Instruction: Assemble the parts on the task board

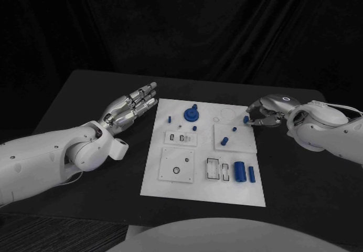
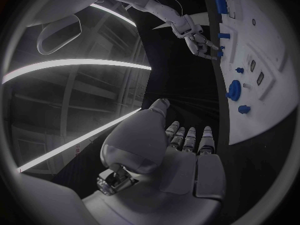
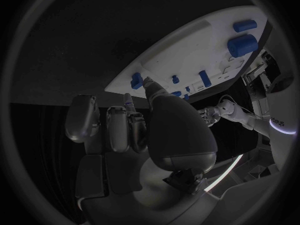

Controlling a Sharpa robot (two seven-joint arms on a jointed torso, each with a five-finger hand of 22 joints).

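Note:
The white task board (image 1: 175, 184) lies in the middle of the black table. A round blue knob (image 1: 192, 113) stands near its far edge, a blue peg (image 1: 224, 140) further right, and two blue cylinders (image 1: 239, 170) lie near the right front. My right hand (image 1: 265, 113) hovers at the board's far right edge, fingers curled. Its fingertips (image 3: 149, 82) are against a small blue part (image 1: 246, 119) (image 3: 136, 80); I cannot tell whether they grip it. My left hand (image 1: 132, 107) is stretched out flat and empty, just left of the board's far left corner.
Small blue pieces (image 1: 169, 118) (image 1: 194, 127) sit around the knob. Raised white blocks with slots (image 1: 181, 137) (image 1: 176, 165) occupy the board's left half. Bare black table lies on both sides of the board, and its far edge runs behind both hands.

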